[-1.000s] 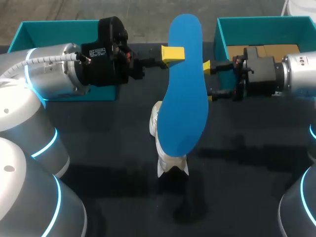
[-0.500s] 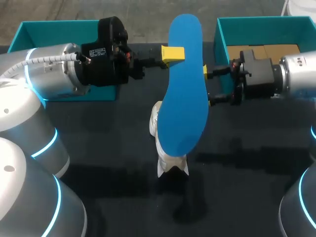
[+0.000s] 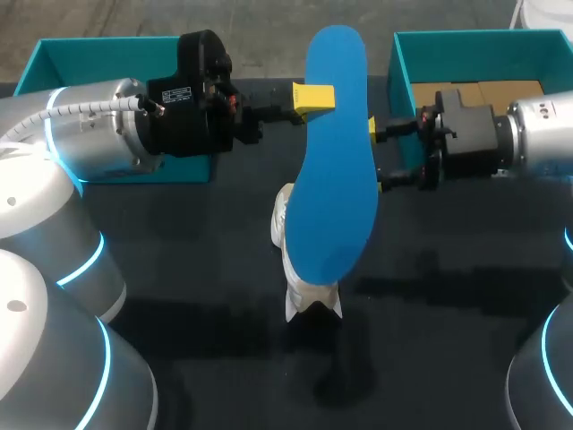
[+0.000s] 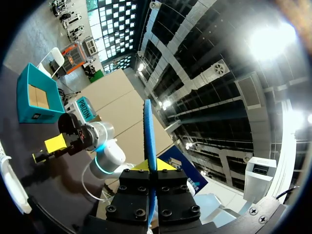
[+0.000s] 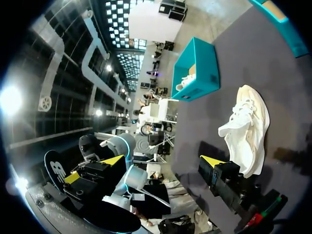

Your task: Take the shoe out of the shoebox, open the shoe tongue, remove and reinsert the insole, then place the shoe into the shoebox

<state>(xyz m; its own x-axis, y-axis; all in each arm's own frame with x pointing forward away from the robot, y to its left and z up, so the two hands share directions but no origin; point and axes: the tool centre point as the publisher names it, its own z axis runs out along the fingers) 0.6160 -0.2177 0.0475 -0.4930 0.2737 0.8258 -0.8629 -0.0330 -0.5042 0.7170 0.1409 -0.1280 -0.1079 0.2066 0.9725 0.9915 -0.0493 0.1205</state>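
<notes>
My left gripper (image 3: 313, 97) is shut on the blue insole (image 3: 336, 161) and holds it up above the table; in the left wrist view the insole (image 4: 149, 131) stands edge-on between the fingers of this gripper (image 4: 151, 168). Below it the white shoe (image 3: 303, 269) lies on the dark table. My right gripper (image 3: 379, 149) stands open at the insole's right edge, with nothing between its fingers. In the right wrist view the shoe (image 5: 246, 124) lies ahead of that gripper (image 5: 163, 161), and the insole's dark underside (image 5: 109, 212) shows beside one finger.
A teal shoebox (image 3: 466, 49) with brown card inside stands at the back right, behind my right arm. A second teal box (image 3: 98, 54) stands at the back left, partly hidden by my left arm. The dark table (image 3: 448, 313) lies bare in front of the shoe.
My right gripper has turned slightly at the wrist beside the insole. The left arm, the insole and the shoe have kept their places.
</notes>
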